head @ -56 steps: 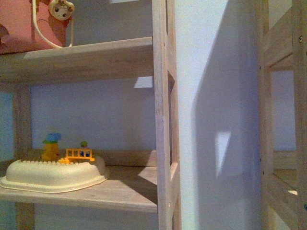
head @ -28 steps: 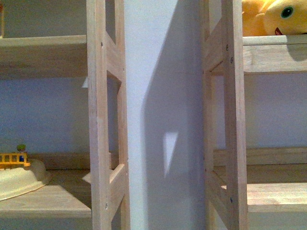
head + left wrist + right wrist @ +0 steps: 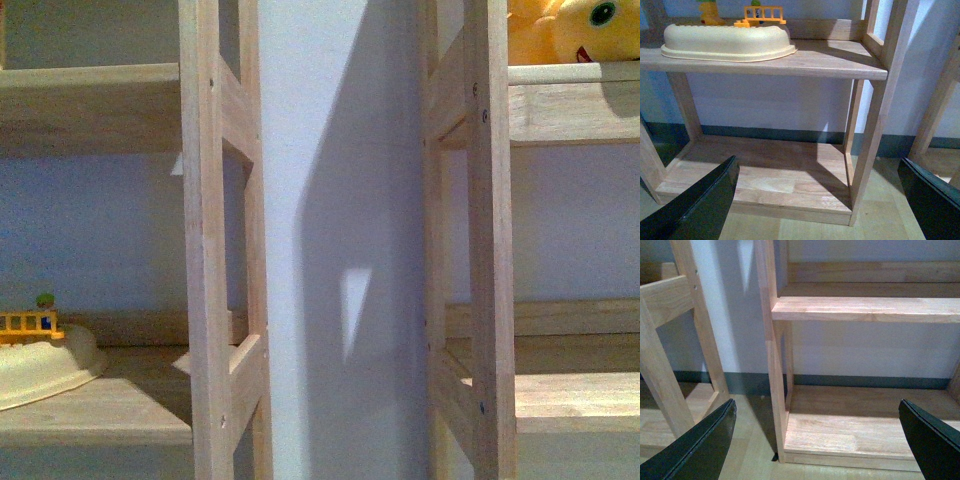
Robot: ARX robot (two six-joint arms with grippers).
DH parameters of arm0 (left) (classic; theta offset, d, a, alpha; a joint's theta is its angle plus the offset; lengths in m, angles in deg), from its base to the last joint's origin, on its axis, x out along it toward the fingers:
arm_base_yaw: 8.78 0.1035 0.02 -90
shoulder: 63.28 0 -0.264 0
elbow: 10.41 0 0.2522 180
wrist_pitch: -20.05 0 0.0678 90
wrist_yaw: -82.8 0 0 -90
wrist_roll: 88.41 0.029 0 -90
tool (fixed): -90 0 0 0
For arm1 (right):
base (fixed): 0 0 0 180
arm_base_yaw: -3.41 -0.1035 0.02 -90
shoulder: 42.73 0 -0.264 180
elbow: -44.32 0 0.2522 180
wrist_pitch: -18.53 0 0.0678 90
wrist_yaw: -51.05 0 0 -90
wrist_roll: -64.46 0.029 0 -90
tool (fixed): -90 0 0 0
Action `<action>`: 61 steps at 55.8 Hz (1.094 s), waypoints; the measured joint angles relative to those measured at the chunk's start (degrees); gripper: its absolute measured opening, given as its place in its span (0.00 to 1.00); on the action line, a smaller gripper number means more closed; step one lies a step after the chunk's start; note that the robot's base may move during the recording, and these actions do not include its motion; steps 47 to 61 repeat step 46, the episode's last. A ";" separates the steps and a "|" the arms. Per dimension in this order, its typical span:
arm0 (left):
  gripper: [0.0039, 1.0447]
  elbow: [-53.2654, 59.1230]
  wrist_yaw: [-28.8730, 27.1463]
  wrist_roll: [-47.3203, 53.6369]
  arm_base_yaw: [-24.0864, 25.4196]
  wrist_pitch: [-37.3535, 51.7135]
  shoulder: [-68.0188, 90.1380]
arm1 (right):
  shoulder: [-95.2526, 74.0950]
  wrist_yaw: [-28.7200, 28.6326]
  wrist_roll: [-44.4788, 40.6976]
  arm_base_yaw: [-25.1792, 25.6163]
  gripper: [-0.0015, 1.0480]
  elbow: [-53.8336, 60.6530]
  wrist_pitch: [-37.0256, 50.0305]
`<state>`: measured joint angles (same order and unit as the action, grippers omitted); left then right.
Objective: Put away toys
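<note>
Leftmost, a cream base with a yellow fence sits on the left shelf unit, middle board. Right of that unit stands a second shelf unit; the plush toy lies on its upper board, at the frame's top right. Left gripper: jaws wide apart, holding nothing. Right gripper: likewise spread wide, empty.
</note>
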<state>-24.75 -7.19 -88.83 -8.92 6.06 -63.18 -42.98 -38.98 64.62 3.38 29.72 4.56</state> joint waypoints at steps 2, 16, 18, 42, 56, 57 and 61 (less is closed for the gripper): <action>0.94 0.00 -0.02 0.00 0.00 0.00 0.00 | 0.00 0.00 0.00 0.00 0.94 0.00 0.00; 0.94 0.00 0.00 0.00 0.00 0.00 0.00 | 0.00 0.00 0.00 0.00 0.94 0.00 0.00; 0.94 0.00 0.00 0.00 0.00 0.00 0.00 | 0.00 0.00 0.00 0.00 0.94 0.00 0.00; 0.94 0.00 -0.02 0.00 0.00 0.00 0.00 | 0.00 0.00 0.00 0.00 0.94 0.00 0.00; 0.94 0.00 -0.02 0.00 0.00 0.00 0.00 | 0.00 0.00 0.00 0.00 0.94 0.00 0.00; 0.94 0.00 -0.02 0.00 0.00 0.00 0.00 | 0.00 0.00 0.00 0.00 0.94 0.00 0.00; 0.94 0.00 -0.02 0.00 0.00 0.00 0.00 | 0.00 0.00 0.00 0.00 0.94 0.00 0.00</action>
